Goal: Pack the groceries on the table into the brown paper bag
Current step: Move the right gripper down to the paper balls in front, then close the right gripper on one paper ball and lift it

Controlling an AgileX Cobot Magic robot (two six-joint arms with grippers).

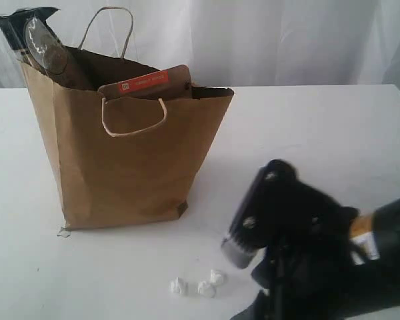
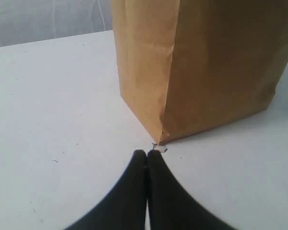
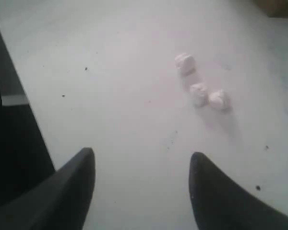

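The brown paper bag (image 1: 127,160) stands upright on the left of the white table (image 1: 320,127). Out of its top stick a brown pouch with an orange label (image 1: 147,83) and a long dark shiny packet (image 1: 37,40). My left gripper (image 2: 147,153) is almost shut, its tips well short of the bag's (image 2: 206,67) bottom corner. My right gripper (image 3: 141,163) hangs open over bare tabletop with nothing between its fingers. A dark block with a silvery end (image 1: 239,252) shows at the front of the right arm (image 1: 320,253); I cannot tell whether it is a jar.
Three tiny white lumps (image 1: 203,287) (image 3: 199,91) lie on the table in front of the bag, ahead of the right gripper. A small clear scrap (image 2: 159,147) sticks out at the bag's corner. A white curtain (image 1: 287,40) closes the back.
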